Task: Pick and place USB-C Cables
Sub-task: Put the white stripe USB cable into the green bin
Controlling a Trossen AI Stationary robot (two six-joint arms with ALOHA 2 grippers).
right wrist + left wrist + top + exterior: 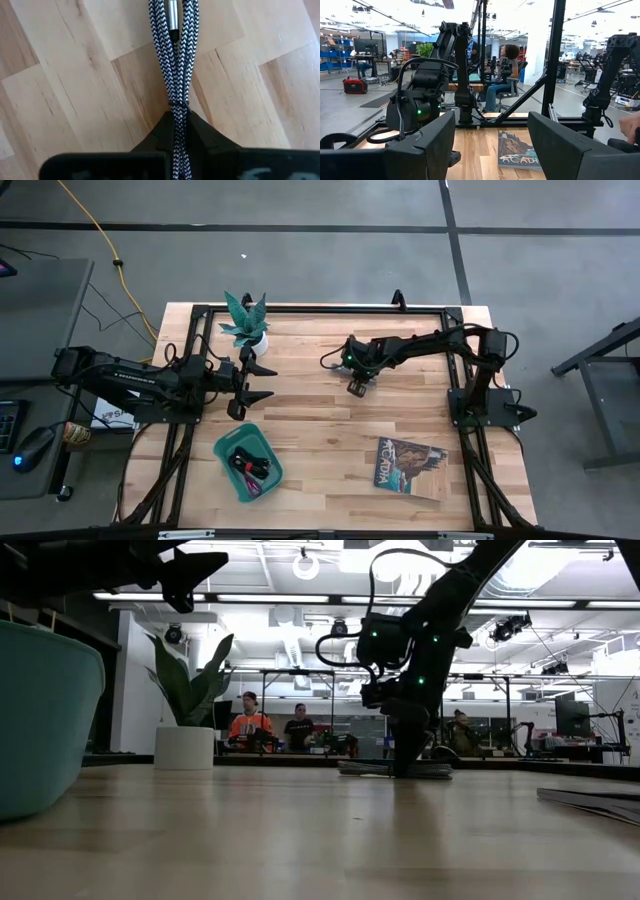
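A braided black-and-white, grey-looking USB-C cable (172,50) lies on the wooden table right of centre, with a silver plug (171,17) among its strands. My right gripper (179,125) stands over it, pointing steeply down and shut on it. It also shows in the high view (357,387) and the low view (405,755). The teal tray (225,445) at the near left holds two more coiled cables (250,465), one black with red and one maroon. My left gripper (262,380) waits open above the table's left side, touching nothing. My right gripper pinches several strands of the braided cable (178,107) between its two fingers (160,132); the strands are drawn together where they enter the fingers. The fingers come from above, slanting steeply down. The bundle (395,769) lies flat on the table under the gripper.
A potted plant (247,325) stands at the far left of the table. A magazine (412,467) lies at the near right. A black frame (300,308) runs around the table's edges. People sit in the room beyond the table.
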